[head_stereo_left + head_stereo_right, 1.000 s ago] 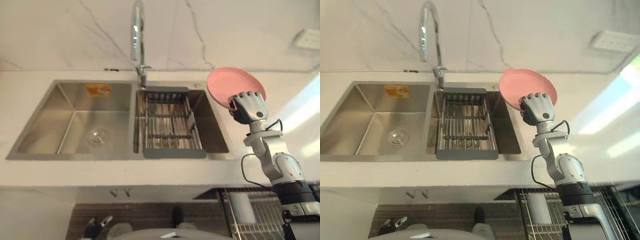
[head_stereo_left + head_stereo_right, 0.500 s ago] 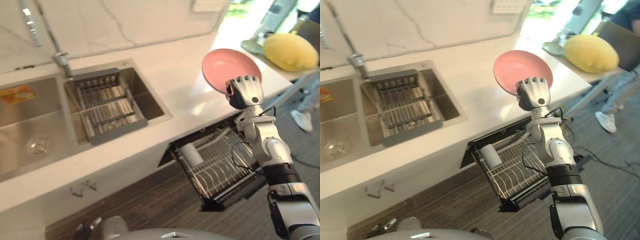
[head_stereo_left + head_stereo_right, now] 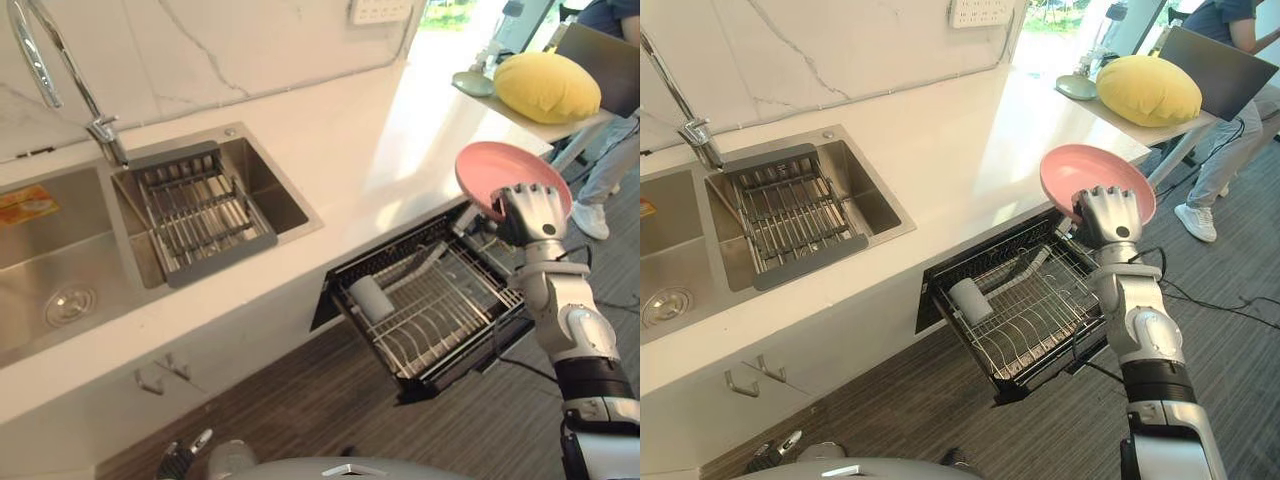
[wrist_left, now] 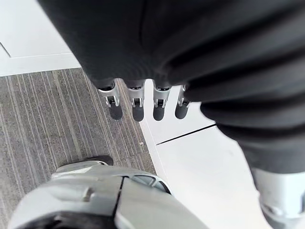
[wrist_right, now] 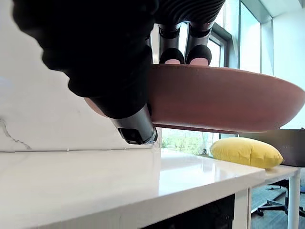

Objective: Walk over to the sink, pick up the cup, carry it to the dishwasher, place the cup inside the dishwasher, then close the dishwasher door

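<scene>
White stone counter [image 3: 380, 150] runs along a white wall with thin grey veins, and a socket plate [image 3: 380, 10] sits on that wall. At the left a double steel sink [image 3: 60, 260] is set into the counter. A grey drain rack [image 3: 200, 210] lies in its right basin and a chrome faucet [image 3: 60, 80] stands at the far edge.

Under the counter, to the right of the sink, the dishwasher rack [image 3: 430, 310] is pulled out over a dark striped wood floor [image 3: 300, 400]. A white cylinder-shaped vessel [image 3: 369, 297] lies on its side in the left part of the rack.

The right hand [image 3: 1110, 215] grips a pink plate [image 3: 1080, 175] at its near rim, with the fingers [image 5: 171, 55] curled over the edge and the thumb below. The plate is in the air, tilted, above the right end of the rack and just beside the counter's edge.

The left hand [image 4: 143, 102] hangs with straight fingers and holds nothing.

At the far right a table carries a yellow cushion [image 3: 545, 85] and a small greenish dish [image 3: 470, 82]. A person [image 3: 1230, 120] with a laptop [image 3: 1220, 70] is beside it.
</scene>
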Tool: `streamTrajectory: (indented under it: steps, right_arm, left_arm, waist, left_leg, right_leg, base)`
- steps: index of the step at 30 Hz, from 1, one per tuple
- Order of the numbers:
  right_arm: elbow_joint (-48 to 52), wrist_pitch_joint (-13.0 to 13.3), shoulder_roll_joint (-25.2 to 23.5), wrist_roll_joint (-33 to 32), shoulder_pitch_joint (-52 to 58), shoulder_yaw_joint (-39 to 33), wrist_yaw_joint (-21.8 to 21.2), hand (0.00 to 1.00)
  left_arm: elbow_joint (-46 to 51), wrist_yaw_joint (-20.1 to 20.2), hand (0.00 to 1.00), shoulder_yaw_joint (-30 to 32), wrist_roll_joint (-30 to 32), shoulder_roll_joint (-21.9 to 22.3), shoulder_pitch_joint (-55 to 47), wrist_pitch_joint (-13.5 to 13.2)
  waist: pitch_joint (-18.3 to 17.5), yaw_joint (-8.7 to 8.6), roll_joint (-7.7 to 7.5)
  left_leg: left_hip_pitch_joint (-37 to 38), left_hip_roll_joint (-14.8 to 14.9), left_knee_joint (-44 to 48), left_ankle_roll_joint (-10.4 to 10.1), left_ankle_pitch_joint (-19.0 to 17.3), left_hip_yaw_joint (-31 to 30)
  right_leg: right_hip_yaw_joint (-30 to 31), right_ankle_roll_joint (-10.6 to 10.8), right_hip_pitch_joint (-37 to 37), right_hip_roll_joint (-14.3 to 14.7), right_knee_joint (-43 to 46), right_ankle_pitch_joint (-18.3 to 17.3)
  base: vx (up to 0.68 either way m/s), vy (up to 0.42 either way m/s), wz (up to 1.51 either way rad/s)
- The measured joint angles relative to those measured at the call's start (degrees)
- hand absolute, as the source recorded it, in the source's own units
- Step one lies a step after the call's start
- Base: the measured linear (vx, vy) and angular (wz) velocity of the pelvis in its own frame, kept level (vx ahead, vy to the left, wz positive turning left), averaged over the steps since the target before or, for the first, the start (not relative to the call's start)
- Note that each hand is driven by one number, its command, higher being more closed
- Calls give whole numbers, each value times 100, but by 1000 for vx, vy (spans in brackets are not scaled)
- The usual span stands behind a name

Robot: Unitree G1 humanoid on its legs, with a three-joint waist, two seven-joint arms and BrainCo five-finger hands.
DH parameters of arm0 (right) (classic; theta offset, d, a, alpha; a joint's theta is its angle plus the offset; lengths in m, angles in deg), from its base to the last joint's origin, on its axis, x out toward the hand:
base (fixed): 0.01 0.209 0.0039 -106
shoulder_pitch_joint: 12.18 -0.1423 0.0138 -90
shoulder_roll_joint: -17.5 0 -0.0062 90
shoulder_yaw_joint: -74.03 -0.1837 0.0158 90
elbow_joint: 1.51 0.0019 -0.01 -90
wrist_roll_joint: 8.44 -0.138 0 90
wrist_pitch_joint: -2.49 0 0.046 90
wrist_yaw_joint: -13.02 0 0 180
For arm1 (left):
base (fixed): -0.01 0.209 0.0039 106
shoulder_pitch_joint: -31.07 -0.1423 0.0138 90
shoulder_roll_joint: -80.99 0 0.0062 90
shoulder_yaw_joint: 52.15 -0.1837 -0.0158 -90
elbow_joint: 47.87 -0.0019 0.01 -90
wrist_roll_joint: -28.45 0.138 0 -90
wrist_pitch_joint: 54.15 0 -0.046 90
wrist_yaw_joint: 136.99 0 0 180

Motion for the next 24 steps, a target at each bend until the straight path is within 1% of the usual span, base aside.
streamTrajectory:
  steps: [2,3,5,7,11,13,15,17,19,21,22,24]
  right_arm:
    - [-2,-7,-84,1,145,-54,1,100]
    - [-19,-28,-194,0,222,-152,4,100]
    - [-55,-104,-240,-4,276,-156,11,100]
    - [-259,-230,-299,-27,307,-157,47,100]
    - [-586,-474,-416,-109,312,-156,123,100]
    - [-734,-594,-417,-151,307,-155,139,100]
    - [-769,-645,-417,-275,297,-149,157,100]
    - [-954,-657,-416,-322,145,-135,199,100]
    - [-1181,-736,-398,-474,-100,-104,259,100]
    - [-1196,-757,-370,-565,-233,-86,269,100]
    - [-1339,-758,-317,-674,-480,40,268,100]
    - [-1428,-762,-202,-728,-656,177,261,100]
  left_arm:
    - [2,7,0,-47,0,0,-10,0]
    - [14,10,0,-82,0,-12,-10,1]
    - [16,26,0,-89,2,-12,-3,1]
    - [69,85,0,-97,2,-20,7,1]
    - [206,120,0,-204,-4,-87,73,-3]
    - [210,125,0,-207,-13,-142,186,-5]
    - [213,128,0,-217,-20,-190,242,-6]
    - [216,129,0,-224,-27,-247,318,-8]
    - [218,131,0,-255,-156,-253,477,-10]
    - [220,132,0,-289,-254,-262,597,-11]
    - [224,134,0,-343,-337,-297,694,-13]
    - [264,145,0,-425,-428,-342,783,-13]
  waist:
    - [7,-19,5]
    - [30,-27,8]
    - [96,-50,27]
    - [209,-66,87]
    - [350,-68,179]
    - [523,-67,251]
    - [599,-67,294]
    - [708,-78,306]
    - [905,-81,370]
    - [1033,-81,420]
    - [1175,-93,450]
    - [1314,-78,490]
  left_leg:
    - [-98,-59,-2,45,5,-40]
    - [-185,-96,5,77,2,-78]
    - [-321,-136,33,133,-2,-90]
    - [-519,-143,203,200,-49,-115]
    - [-845,-150,413,286,-100,-139]
    - [-989,-152,547,322,-124,-182]
    - [-1124,-159,627,338,-152,-250]
    - [-1254,-163,715,347,-150,-287]
    - [-1411,-161,829,360,-151,-391]
    - [-1529,-165,881,382,-164,-454]
    - [-1606,-164,911,399,-169,-463]
    - [-1700,-171,917,424,-174,-474]
  right_leg:
    - [13,13,-95,-52,-1,61]
    - [18,19,-179,-87,-3,104]
    - [38,27,-297,-137,-4,157]
    - [43,71,-420,-177,-18,207]
    - [51,66,-656,-219,-23,318]
    - [41,67,-723,-236,-15,373]
    - [49,44,-822,-241,-20,424]
    - [57,29,-927,-243,-6,464]
    - [64,17,-1033,-238,-4,528]
    - [62,6,-1115,-231,-2,568]
    - [68,-3,-1184,-231,-2,603]
    - [79,-5,-1260,-239,-2,631]
  base:
    - [-82,90,2]
    - [-121,114,1]
    - [-148,128,0]
    - [-120,92,2]
    - [-83,89,3]
    - [-54,85,5]
    - [-44,69,1]
    - [-33,78,-1]
    - [-40,56,-1]
    - [-53,57,0]
    - [-75,76,-2]
    - [-76,73,0]
